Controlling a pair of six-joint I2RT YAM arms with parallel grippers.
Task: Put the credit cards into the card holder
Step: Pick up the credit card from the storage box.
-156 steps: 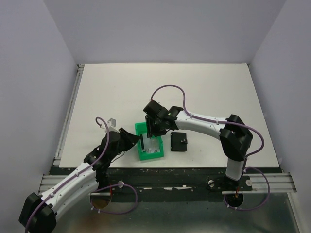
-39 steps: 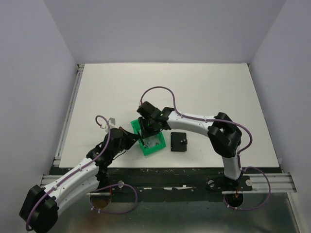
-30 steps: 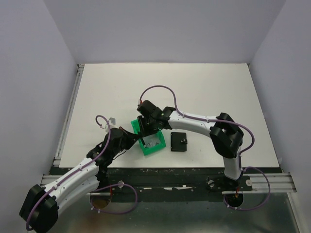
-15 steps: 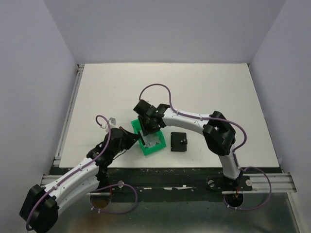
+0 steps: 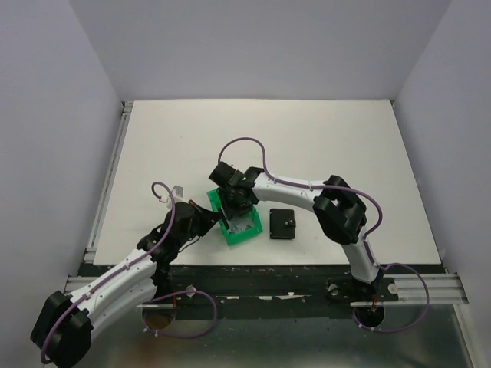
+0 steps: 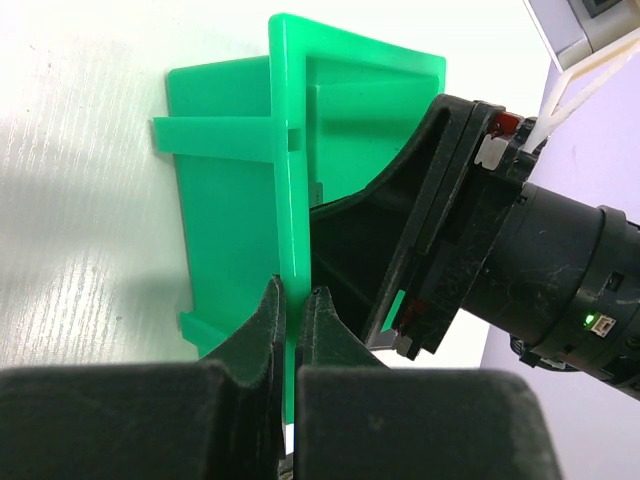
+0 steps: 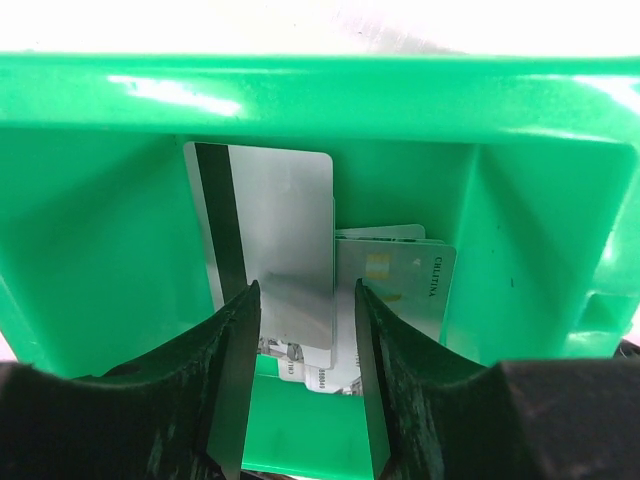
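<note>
While the left gripper [image 6: 295,300] clamps the bin [image 6: 230,220] wall, the right gripper [image 7: 303,300] hangs inside, jaws apart, with the silver card [image 7: 285,220] lying flat on the bin's floor, ahead of its fingers.

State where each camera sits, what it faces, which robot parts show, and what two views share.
Top external: above and behind, over the white table; left arm, right arm show.
Left wrist: behind the left pincer, shut on the green plastic bin's wall.
Right wrist: behind the open right pincer, facing thin silvery-grey credit cards in the bin.
Shared: the bin.
</note>
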